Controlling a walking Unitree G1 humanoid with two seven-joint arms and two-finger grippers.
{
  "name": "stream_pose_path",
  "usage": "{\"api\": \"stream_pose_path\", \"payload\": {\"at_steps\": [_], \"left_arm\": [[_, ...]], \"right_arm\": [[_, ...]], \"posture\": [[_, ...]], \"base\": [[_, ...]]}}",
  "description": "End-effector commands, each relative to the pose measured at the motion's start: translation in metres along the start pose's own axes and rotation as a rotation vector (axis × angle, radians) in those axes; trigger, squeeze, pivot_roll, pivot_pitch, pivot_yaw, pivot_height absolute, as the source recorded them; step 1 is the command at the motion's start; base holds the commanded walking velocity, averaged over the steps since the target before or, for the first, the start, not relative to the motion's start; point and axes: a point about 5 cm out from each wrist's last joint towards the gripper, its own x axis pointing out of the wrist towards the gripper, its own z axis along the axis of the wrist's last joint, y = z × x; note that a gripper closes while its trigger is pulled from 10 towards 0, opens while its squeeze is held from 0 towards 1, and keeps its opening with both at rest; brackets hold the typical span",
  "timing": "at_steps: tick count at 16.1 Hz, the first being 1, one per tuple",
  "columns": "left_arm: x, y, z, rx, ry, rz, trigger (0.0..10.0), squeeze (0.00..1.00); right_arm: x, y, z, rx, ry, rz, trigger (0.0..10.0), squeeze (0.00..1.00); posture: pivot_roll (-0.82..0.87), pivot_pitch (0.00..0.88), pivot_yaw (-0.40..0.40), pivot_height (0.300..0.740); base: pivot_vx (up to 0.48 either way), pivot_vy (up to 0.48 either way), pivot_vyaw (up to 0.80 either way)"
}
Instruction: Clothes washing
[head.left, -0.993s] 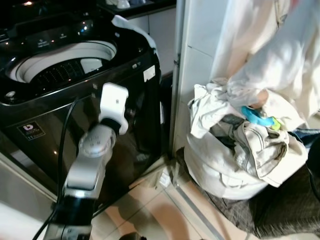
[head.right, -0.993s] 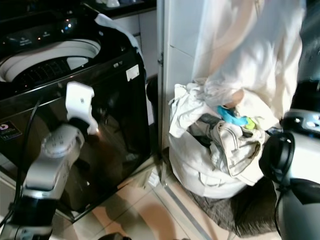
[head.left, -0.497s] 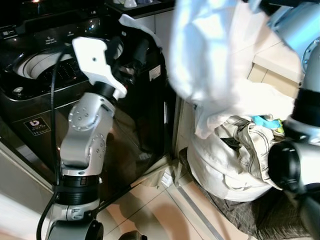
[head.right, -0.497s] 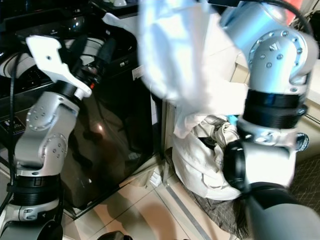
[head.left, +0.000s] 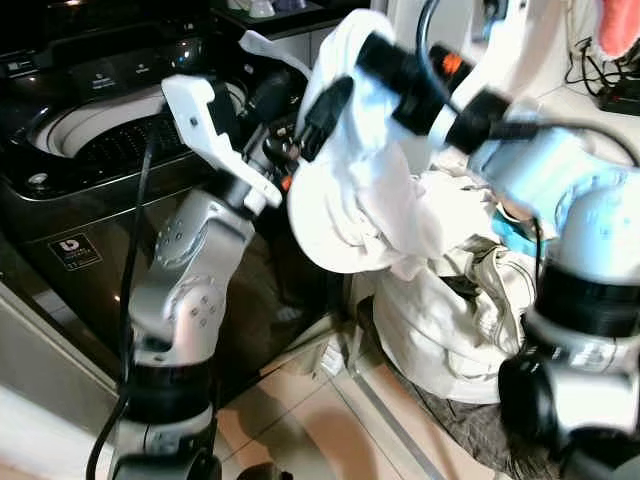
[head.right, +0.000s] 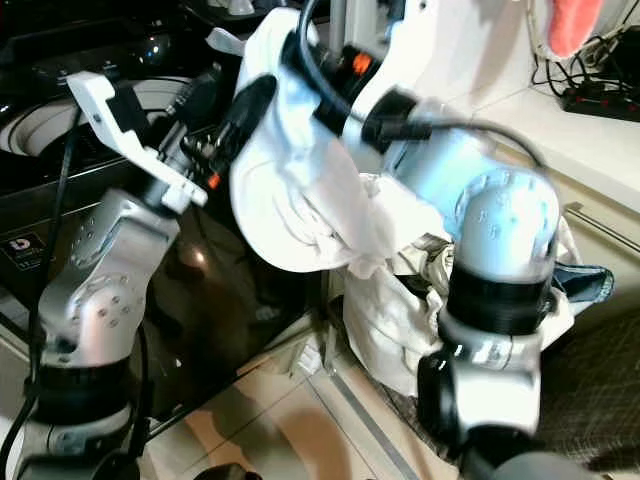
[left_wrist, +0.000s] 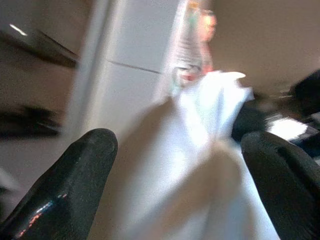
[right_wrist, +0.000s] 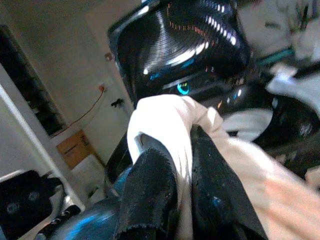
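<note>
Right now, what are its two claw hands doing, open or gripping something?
Left gripper: jaws open, beside the white garment.
Right gripper: jaws shut on the white garment, held up near the washing machine.

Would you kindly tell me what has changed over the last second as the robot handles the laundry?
The right gripper, shut on the white garment, has lifted it out of the laundry bag and swung it toward the washing machine. The left gripper has risen, fingers open, to meet the cloth. Machine and bag stayed put.
</note>
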Motion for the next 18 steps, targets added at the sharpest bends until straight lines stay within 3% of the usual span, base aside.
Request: {"api": "stream_pose_path", "payload": {"at_steps": [1, 5, 7, 11, 13, 16, 18], "left_arm": [[-0.003, -0.009, -0.007, -0.088, 0.044, -0.081, 10.0, 1.00], [-0.017, -0.015, -0.023, -0.115, 0.178, -0.170, 10.0, 1.00], [-0.025, 0.000, -0.034, 0.053, 0.281, -0.090, 10.0, 1.00], [-0.031, 0.005, -0.038, 0.136, 0.348, -0.098, 10.0, 1.00], [-0.032, 0.016, -0.050, 0.272, 0.404, -0.031, 10.0, 1.00], [-0.038, 0.009, -0.049, 0.203, 0.399, -0.121, 10.0, 0.96], [-0.037, 0.023, -0.049, 0.318, 0.411, -0.008, 10.0, 0.92]], "right_arm": [[-0.001, 0.002, -0.012, 0.019, 0.040, -0.004, 0.0, 0.00], [-0.003, 0.004, -0.017, 0.052, 0.046, -0.012, 0.0, 0.00], [-0.005, 0.006, -0.020, 0.061, 0.053, -0.011, 0.0, 0.00], [-0.007, 0.008, -0.018, 0.079, 0.050, -0.005, 0.0, 0.00], [-0.007, 0.011, -0.017, 0.099, 0.047, 0.015, 0.0, 0.00], [-0.009, 0.010, -0.016, 0.103, 0.049, 0.014, 0.0, 0.00], [-0.010, 0.010, -0.016, 0.106, 0.053, 0.015, 0.0, 0.00]], "posture": [[-0.01, 0.000, 0.017, 0.740], [-0.01, 0.000, 0.017, 0.740], [-0.01, 0.000, 0.015, 0.740], [-0.01, 0.000, 0.017, 0.740], [-0.01, 0.000, 0.019, 0.740], [-0.02, 0.000, 0.024, 0.740], [-0.01, 0.000, 0.022, 0.740]], "base": [[0.000, 0.000, 0.00], [0.000, 0.000, 0.00], [0.000, 0.000, 0.00], [0.000, 0.000, 0.00], [0.000, 0.000, 0.00], [0.000, 0.000, 0.00], [0.000, 0.000, 0.00]]}}
